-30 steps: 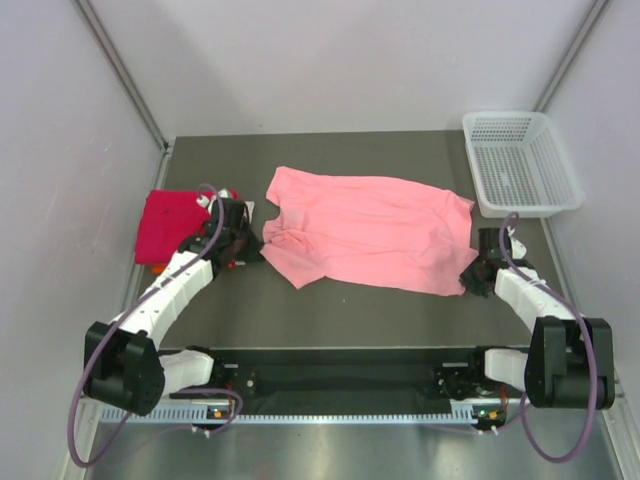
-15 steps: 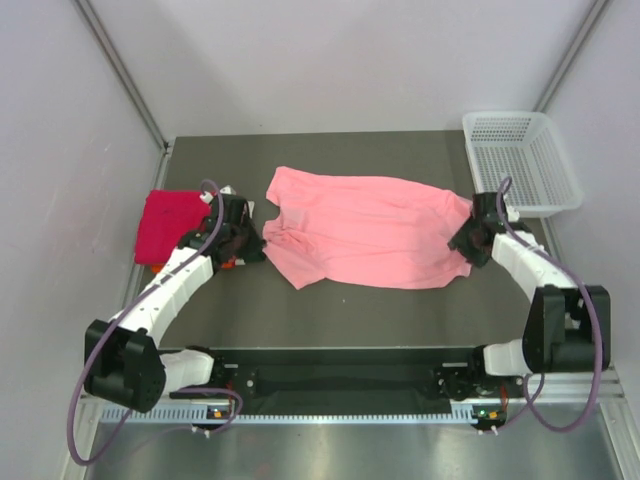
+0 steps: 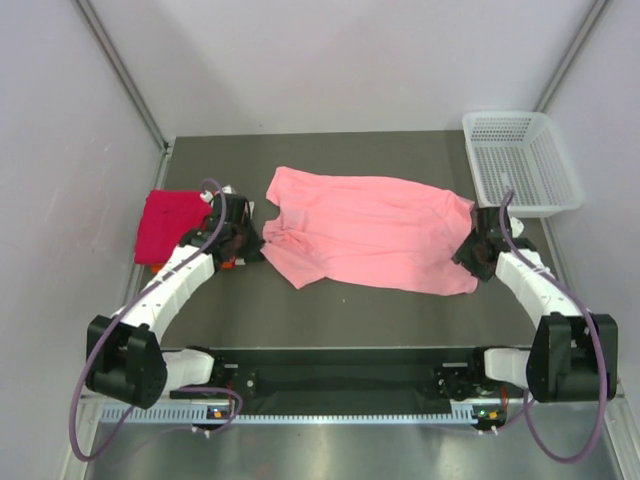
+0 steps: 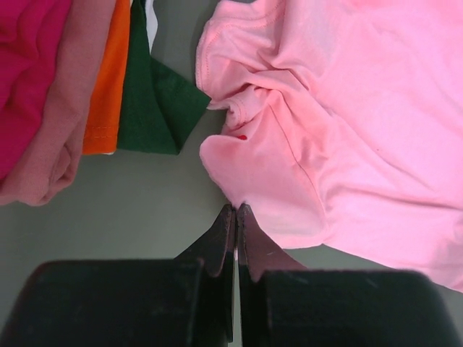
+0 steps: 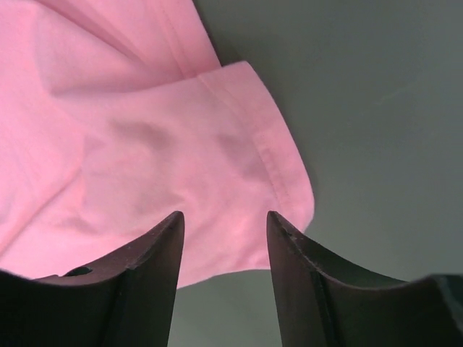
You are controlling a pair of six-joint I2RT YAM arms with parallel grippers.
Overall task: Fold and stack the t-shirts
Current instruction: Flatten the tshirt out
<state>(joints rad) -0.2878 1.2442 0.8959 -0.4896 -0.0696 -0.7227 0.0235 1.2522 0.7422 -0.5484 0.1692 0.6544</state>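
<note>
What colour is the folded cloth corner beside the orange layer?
Dark green cloth corner; left wrist view shows it best.

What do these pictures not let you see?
- Left wrist view: whether the shut left gripper pinches the pink shirt; the fingers hide it.
- Top view: the near edge of the folded stack, under the left arm.
- Right wrist view: most of the shirt, past the frame.

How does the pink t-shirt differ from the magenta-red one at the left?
The pink t-shirt lies spread open and wrinkled; the magenta-red t-shirt is folded into a rectangle. The pink one covers far more area than the magenta-red one. Both are single-coloured cloth.
</note>
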